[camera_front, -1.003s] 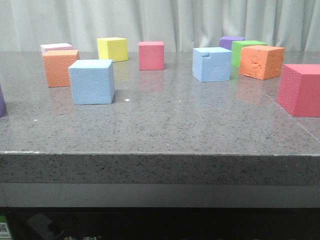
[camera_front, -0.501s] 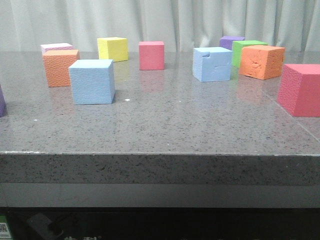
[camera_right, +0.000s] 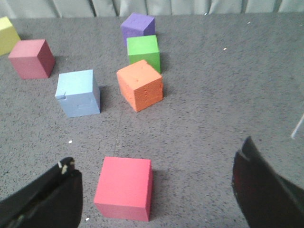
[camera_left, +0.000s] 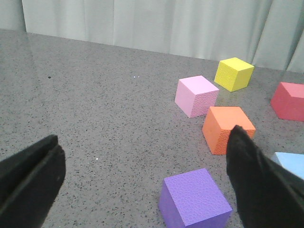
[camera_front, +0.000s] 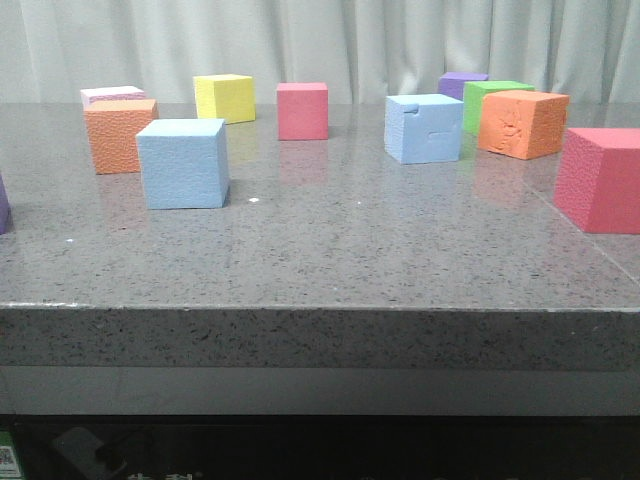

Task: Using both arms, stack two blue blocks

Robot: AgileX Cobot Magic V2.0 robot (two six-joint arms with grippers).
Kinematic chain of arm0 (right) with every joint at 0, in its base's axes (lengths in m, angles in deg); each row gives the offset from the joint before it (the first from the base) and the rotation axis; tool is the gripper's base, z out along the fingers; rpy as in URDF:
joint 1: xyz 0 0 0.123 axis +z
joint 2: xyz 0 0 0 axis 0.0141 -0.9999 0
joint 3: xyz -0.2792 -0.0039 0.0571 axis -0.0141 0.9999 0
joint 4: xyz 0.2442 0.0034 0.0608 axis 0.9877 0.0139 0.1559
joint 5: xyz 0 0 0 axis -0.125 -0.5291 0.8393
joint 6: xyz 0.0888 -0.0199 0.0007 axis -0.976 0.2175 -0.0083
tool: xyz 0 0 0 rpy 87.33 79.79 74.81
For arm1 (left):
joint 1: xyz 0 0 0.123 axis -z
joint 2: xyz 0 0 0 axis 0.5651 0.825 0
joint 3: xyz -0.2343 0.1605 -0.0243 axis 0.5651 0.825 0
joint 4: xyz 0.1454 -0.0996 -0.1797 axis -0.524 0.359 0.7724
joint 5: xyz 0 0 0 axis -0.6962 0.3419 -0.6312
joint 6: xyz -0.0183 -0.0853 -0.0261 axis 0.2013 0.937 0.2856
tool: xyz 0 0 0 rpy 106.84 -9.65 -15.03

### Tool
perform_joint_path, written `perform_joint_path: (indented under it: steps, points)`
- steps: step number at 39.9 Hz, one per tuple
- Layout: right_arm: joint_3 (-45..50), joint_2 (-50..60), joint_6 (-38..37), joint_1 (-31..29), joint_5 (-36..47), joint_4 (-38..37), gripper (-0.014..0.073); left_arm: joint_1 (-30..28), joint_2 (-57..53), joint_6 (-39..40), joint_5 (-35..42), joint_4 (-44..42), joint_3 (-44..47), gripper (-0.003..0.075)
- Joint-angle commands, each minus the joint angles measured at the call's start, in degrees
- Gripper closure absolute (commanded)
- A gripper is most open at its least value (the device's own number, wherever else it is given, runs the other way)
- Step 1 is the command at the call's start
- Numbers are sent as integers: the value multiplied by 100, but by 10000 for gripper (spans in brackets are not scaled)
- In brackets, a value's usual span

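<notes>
In the front view a clean light blue block (camera_front: pixel 183 163) stands on the grey table (camera_front: pixel 330 250) at the left. A paler blue block with a notched corner (camera_front: pixel 424 128) stands farther back at the right. Neither arm shows in that view. The left gripper (camera_left: pixel 144 137) hangs open above the table with nothing between its fingers; a corner of the clean blue block (camera_left: pixel 290 164) peeks out past one finger (camera_left: pixel 256 180). The right gripper (camera_right: pixel 156 154) is open too and holds nothing. The notched blue block (camera_right: pixel 77 92) lies well beyond it.
A purple cube (camera_left: pixel 194 199) sits just ahead of the left gripper, with orange (camera_left: pixel 227 128), pale pink (camera_left: pixel 195 96) and yellow (camera_left: pixel 233 73) cubes beyond. A red cube (camera_right: pixel 124 187) lies between the right fingers' line; orange (camera_right: pixel 140 84), green (camera_right: pixel 144 51) and purple (camera_right: pixel 137 26) cubes stand behind.
</notes>
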Motion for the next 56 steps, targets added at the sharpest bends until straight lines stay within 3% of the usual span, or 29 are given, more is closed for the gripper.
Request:
perform_joint_path:
  steps: [1,17,35,44,56]
  points:
    - [-423,-486,36,185,357,-42,-52,45,37,-7,477,17,-210,48]
    - [-2624,-3299,36,1249,-30,-42,-52,45,37,-7,477,17,-210,48]
    - [-5745,-5907,36,1338,-1319,-10,-52,45,37,-7,477,17,-210,48]
    - [-6411,-6599,36,1338,-1690,204,-52,45,37,-7,487,17,-210,48]
    - [-6444,-6927,36,1338,-1697,243,-52,45,37,-7,487,17,-210,48]
